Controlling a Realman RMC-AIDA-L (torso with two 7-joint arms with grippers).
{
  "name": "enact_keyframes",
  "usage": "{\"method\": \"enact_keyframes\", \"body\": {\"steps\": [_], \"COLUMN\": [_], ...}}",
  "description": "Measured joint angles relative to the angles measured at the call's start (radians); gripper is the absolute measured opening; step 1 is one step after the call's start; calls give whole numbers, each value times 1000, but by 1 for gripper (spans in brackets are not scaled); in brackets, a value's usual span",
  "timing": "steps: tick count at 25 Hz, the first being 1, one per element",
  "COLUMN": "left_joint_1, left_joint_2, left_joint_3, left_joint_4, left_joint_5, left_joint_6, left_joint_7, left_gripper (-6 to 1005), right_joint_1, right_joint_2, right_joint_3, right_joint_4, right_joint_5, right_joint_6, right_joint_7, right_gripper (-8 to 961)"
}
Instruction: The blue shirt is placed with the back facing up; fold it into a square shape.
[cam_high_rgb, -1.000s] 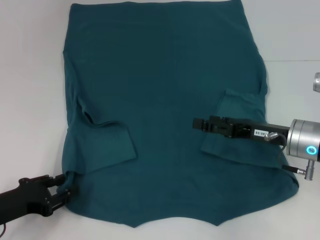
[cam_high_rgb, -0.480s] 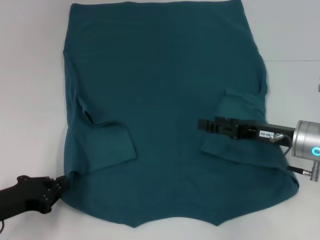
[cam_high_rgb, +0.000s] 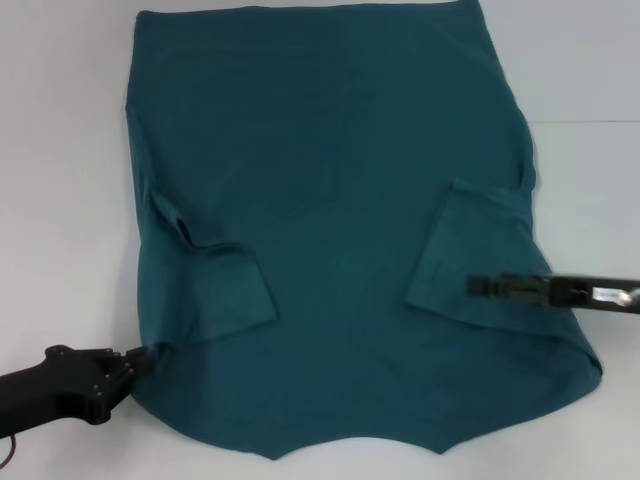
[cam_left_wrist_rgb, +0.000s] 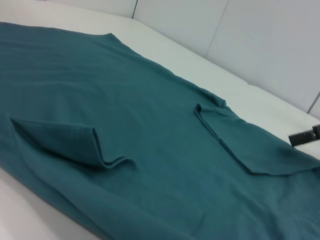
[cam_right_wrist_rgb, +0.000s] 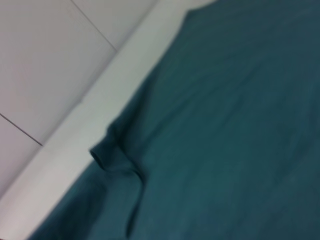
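The blue shirt (cam_high_rgb: 340, 200) lies flat on the white table, plain side up, and fills most of the head view. Both sleeves are folded inward onto the body, the left sleeve (cam_high_rgb: 220, 290) and the right sleeve (cam_high_rgb: 480, 250). My left gripper (cam_high_rgb: 135, 362) is at the shirt's near left corner, shut on the hem, which is drawn to a small point towards it. My right gripper (cam_high_rgb: 475, 286) hovers over the near edge of the folded right sleeve, its arm reaching in from the right. The left wrist view shows the shirt (cam_left_wrist_rgb: 125, 140) and the right gripper's tip (cam_left_wrist_rgb: 302, 136).
Bare white table (cam_high_rgb: 60, 150) borders the shirt on the left and right. A seam in the table runs at the right (cam_high_rgb: 590, 122). The shirt's far edge lies near the top of the head view.
My right gripper has drawn back to the right, off the middle of the shirt. The left gripper has closed in on the near left corner, and the shirt has shifted slightly towards me.
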Motion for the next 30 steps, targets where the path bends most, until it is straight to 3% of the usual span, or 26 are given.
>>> {"method": "enact_keyframes", "body": {"steps": [10, 19, 30], "left_joint_1": [-11, -28, -38], "left_joint_2": [-1, -1, 0], "left_joint_3": [0, 0, 0], "left_joint_4": [-2, -4, -4], "left_joint_5": [-1, -3, 0], "left_joint_6": [18, 19, 19], "left_joint_7": [-18, -19, -19], "left_gripper": [38, 39, 37], "right_joint_1": [-112, -171, -179], "right_joint_2": [-28, -31, -23], "right_joint_3": [21, 56, 48], "right_joint_4": [-154, -158, -150], "right_joint_5": [-99, -100, -102], "right_joint_6": [-79, -90, -87], "right_joint_7": [169, 168, 160], "right_gripper": [900, 900, 900]}}
